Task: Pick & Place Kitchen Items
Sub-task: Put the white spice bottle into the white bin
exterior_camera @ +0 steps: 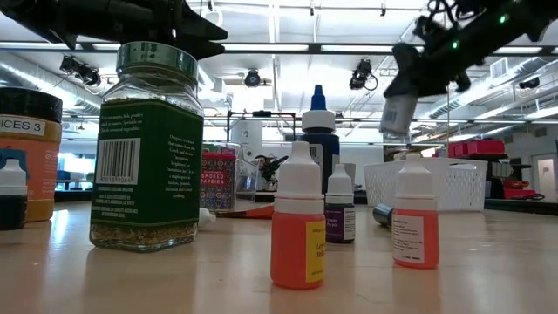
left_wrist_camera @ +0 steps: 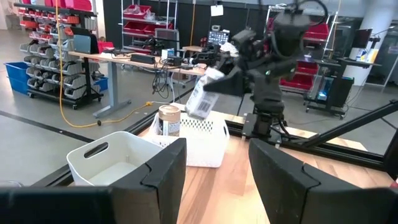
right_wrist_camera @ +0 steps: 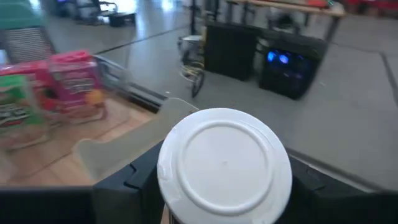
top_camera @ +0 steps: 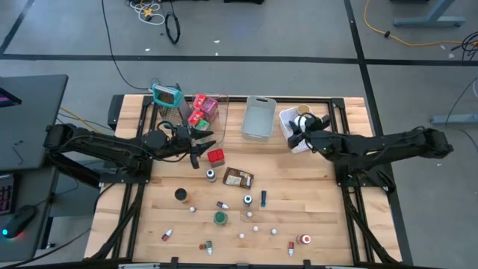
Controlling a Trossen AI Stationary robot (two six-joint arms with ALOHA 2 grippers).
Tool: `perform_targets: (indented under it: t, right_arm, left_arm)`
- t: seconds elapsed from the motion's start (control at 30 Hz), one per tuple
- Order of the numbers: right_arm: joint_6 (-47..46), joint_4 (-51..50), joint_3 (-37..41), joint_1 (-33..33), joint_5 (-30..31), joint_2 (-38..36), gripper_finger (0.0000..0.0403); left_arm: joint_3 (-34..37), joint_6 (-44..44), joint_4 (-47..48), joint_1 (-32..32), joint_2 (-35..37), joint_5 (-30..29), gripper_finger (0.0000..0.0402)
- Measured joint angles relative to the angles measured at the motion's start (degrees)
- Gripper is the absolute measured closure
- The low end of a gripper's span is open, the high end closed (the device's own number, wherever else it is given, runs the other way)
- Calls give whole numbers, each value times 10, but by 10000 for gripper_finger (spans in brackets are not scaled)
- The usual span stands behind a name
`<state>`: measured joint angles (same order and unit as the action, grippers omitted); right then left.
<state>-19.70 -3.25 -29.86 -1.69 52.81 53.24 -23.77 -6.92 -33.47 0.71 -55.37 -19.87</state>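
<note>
My right gripper (top_camera: 302, 137) is shut on a small clear jar with a round white lid (right_wrist_camera: 224, 165). It holds the jar (left_wrist_camera: 202, 99) in the air over the white basket (top_camera: 293, 128) at the table's far right. A tan-lidded jar (left_wrist_camera: 168, 119) stands inside that basket. My left gripper (top_camera: 198, 146) hangs level and open above the table's left middle, beside the red box (top_camera: 216, 156), with nothing between its fingers (left_wrist_camera: 163, 171). Loose jars and little bottles (top_camera: 220, 217) stand on the near half of the table. My right gripper pinches the jar between its two fingers, one on each side of the body just under the white lid (right_wrist_camera: 186, 186). The fingers come from the table's right, slanting slightly down. The jar is tilted and hangs clear above the basket (exterior_camera: 397, 113).
A grey bin (top_camera: 259, 118) stands at the far middle. Left of it is a clear bin with red and pink packets (top_camera: 205, 108), then the teal-framed grater (top_camera: 166, 96). A brown packet (top_camera: 238, 178) lies mid-table. A green-labelled jar (exterior_camera: 146, 148) stands near the low camera.
</note>
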Motion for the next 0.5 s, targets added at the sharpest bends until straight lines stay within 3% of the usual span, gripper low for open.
perform_targets:
  t: [0.23,0.5]
  right_arm:
    - [-58,26,43,-75,-19,55,174]
    - [-67,97,52,-151,-126,156,191]
  left_arm:
    - [0,0,-3,0,0,-2,219]
    - [0,0,-8,0,0,-4,219]
